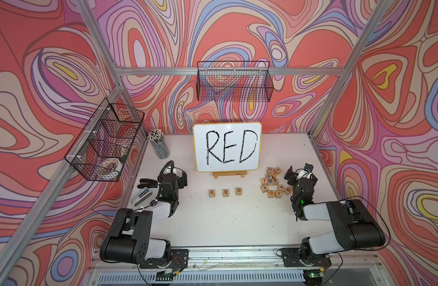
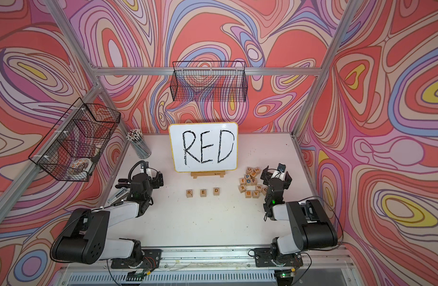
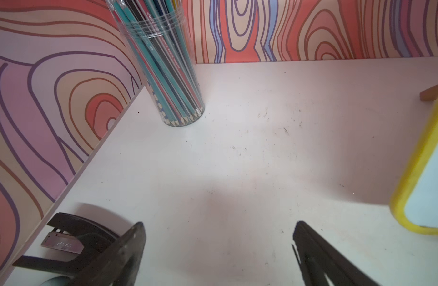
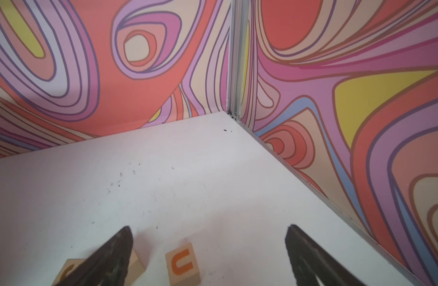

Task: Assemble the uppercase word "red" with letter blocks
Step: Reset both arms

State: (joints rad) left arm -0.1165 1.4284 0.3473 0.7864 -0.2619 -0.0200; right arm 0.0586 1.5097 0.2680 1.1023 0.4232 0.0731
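Spelling RED left to right, the letter blocks (image 1: 225,192) sit in a spaced row on the table (image 1: 213,222), just before the whiteboard (image 1: 226,148) handwritten "RED". The left gripper (image 3: 218,225) is nearer; the right gripper (image 4: 209,227) is by the spare blocks (image 1: 274,184), one reading U (image 4: 182,263). Both gape wide, empty.

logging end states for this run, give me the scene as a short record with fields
word row: R block, E block, D block side by side, gaps between, reading RED
whiteboard: upright behind the row, handwritten RED
spare blocks: loose cluster, apart from the row
left fingers: open, empty
right fingers: open, empty, by the spare blocks
task state: word looks assembled
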